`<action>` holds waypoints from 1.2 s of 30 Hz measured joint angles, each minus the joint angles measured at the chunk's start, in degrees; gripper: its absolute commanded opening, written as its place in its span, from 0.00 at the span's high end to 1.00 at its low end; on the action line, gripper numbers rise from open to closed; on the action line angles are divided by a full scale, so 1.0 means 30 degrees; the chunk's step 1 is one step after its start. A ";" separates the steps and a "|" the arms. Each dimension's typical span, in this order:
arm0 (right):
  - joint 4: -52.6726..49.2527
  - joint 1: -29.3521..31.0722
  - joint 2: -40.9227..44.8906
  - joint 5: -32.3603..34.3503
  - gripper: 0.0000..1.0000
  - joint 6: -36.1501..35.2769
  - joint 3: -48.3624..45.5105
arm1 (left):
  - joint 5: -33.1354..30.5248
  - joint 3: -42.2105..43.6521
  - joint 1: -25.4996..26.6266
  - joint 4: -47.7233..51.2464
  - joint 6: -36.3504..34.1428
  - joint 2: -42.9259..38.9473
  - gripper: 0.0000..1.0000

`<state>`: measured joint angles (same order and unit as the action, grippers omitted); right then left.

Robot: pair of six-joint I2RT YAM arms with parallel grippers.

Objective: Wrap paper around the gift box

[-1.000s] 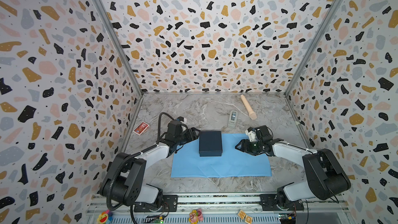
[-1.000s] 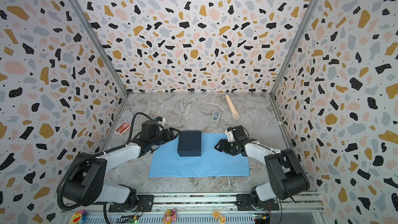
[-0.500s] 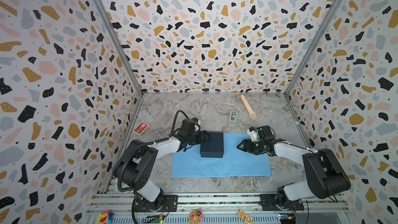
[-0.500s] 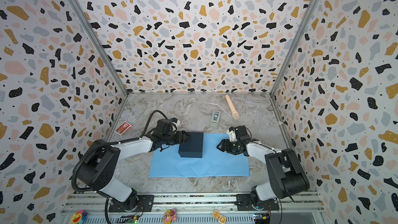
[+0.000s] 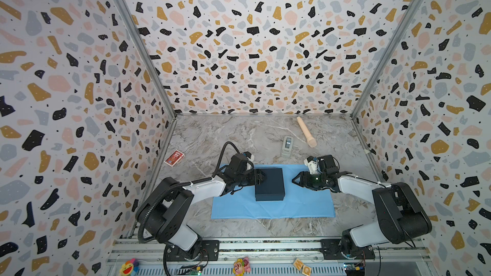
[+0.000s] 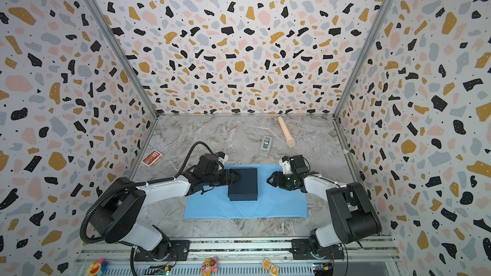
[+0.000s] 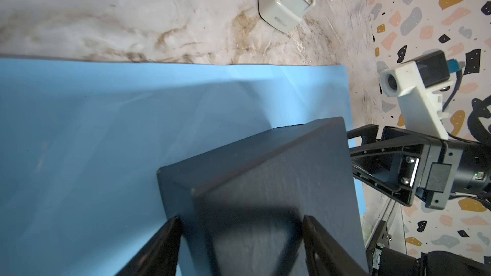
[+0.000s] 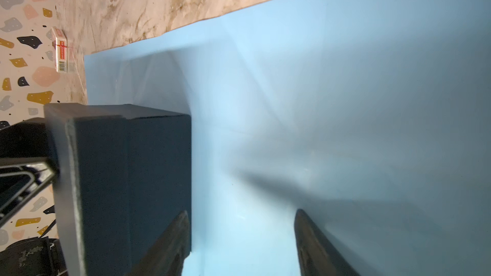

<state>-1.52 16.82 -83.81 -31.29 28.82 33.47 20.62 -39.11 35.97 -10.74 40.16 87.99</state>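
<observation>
Well, the marble table (image 5: 239, 134) carries the paper (image 5: 305, 203) lying flat, and the gift box (image 5: 270, 184) sits on it near the far edge. My left claw (image 5: 262, 177) is spread astride the box's left edge, unclenched. My right claw (image 5: 295, 179) hangs released over bare paper, right of the box.

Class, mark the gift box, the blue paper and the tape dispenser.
gift box (image 5: 269, 181), in a top view, middle of its lid
paper (image 5: 305, 204), in a top view, bare part right of the box
tape dispenser (image 5: 287, 146), in a top view, grey body
</observation>
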 measured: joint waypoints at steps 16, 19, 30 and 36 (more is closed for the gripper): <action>0.0102 0.0000 -0.0080 -0.0102 0.36 0.0000 0.0000 | -0.0262 0.0372 0.0889 -0.0889 0.1341 0.0044 0.29; 0.0102 0.0000 -0.0080 -0.0109 0.36 0.0000 0.0000 | -0.0474 0.0597 0.1100 -0.1486 0.1858 0.0095 0.29; -0.0262 0.0000 -0.0073 -0.0073 0.35 -0.0153 0.0182 | -0.1326 0.0670 0.1217 -0.1588 0.2404 0.0022 0.26; -0.1668 -0.0109 0.0299 0.0459 0.32 -0.0357 0.0554 | -0.1756 0.0627 0.1209 -0.0838 0.2331 -0.0415 0.24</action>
<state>-6.52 16.49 -82.91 -29.91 27.75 35.14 15.35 -37.23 39.59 -13.26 47.16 86.74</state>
